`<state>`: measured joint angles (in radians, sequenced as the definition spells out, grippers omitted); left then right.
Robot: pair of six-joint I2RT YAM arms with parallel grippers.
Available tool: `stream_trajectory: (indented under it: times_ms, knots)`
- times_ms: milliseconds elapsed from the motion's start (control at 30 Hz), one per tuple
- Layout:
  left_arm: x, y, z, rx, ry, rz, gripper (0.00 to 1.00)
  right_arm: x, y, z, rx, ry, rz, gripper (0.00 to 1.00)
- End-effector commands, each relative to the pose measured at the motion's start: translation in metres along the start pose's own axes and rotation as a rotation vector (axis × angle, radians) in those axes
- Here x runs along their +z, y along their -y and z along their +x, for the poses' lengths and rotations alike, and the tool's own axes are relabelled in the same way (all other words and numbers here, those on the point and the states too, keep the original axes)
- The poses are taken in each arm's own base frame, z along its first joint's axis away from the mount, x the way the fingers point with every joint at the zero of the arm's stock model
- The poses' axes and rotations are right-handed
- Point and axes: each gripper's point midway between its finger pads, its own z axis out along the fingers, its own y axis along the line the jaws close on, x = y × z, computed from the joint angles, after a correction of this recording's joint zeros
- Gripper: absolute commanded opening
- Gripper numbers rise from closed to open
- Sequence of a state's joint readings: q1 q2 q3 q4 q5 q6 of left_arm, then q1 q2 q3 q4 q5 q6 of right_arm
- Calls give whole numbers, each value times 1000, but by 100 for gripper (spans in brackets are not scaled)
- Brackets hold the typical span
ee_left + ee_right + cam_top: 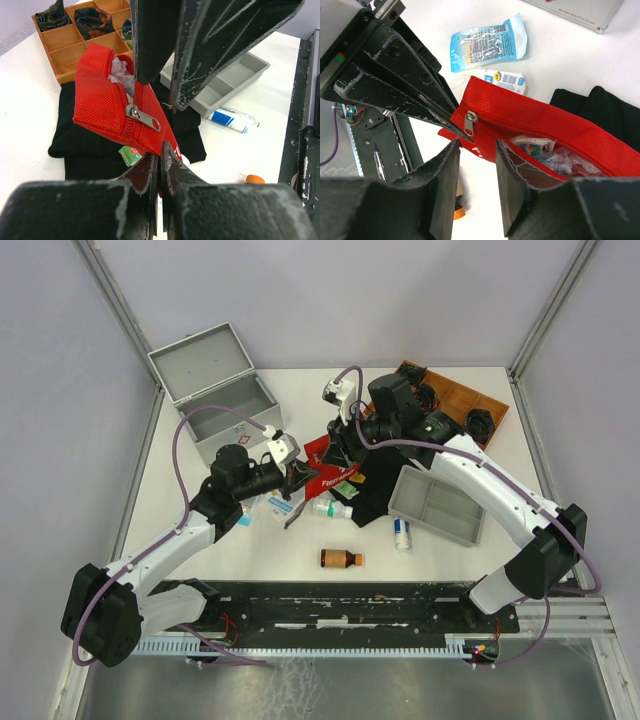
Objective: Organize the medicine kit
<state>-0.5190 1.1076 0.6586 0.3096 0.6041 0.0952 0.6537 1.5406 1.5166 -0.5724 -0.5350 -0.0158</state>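
Top view: medicine kit [215, 390] at far-left of tabletop [440, 560], lid up, well apart from both claws. L claw [296, 483] & R claw [342, 447] meet mid-tabletop at red pouch [330, 468]; grip detail hidden here. Amber bottle [340, 558] near front edge, whole only in this view.

L wrist: L claw closed tight, pinching pouch's lower edge. R claw's fingers sit either side of zip line, near zip pull [145, 117]. Grey tray [225, 85] & wooden organiser [70, 42] behind.

R wrist: R claw part open, jaws apart, gripping nothing. Sachets [540, 150] visible inside pouch. Blue packet [487, 42] beyond. Kit corner at top edge.
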Motion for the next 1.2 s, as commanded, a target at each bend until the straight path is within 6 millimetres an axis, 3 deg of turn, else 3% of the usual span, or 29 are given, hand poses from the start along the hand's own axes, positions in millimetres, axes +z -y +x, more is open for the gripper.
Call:
stream_trajectory:
  times_ms: [0,767,1167]
  knots:
    - [1,3,-30,52,88,17,3,-15,-12,-27,-80,70,8,45]
    - [4,7,-29,11,75,47,3,19,-14,-23,-72,21,52,37]
    - [-3,21,-31,98,114,116,3,26,-13,-17,-85,-7,50,33]
